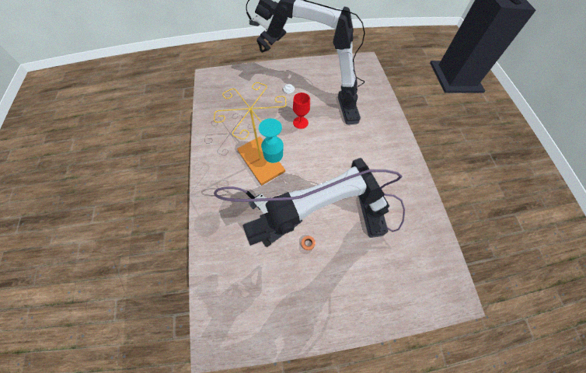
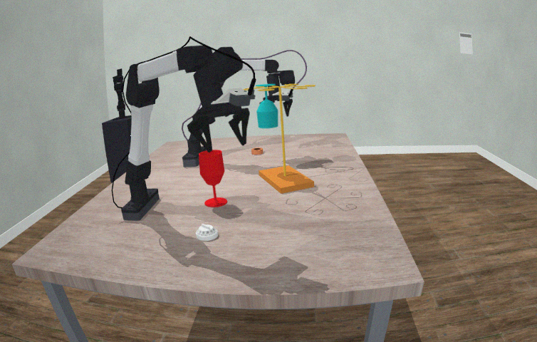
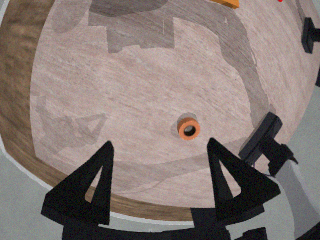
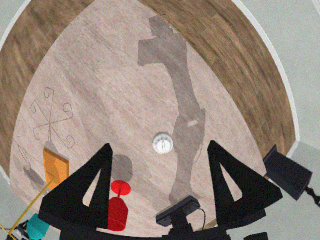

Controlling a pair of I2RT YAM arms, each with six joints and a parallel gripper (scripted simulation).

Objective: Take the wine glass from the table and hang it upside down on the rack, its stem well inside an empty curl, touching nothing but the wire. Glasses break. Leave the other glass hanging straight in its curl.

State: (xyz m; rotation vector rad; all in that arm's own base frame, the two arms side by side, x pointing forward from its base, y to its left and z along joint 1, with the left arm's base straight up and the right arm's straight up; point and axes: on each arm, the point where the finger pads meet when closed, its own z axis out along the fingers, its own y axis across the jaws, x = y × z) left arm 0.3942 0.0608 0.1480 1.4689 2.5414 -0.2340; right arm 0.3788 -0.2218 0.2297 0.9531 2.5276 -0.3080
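The brittle red wine glass (image 1: 301,103) (image 2: 211,167) (image 4: 118,214) wants a light pinch — at its bowl. Left gripper (image 1: 258,231) (image 2: 275,112) (image 3: 160,142) and right gripper (image 1: 263,46) (image 2: 226,146) (image 4: 160,147) stand wide, empty.
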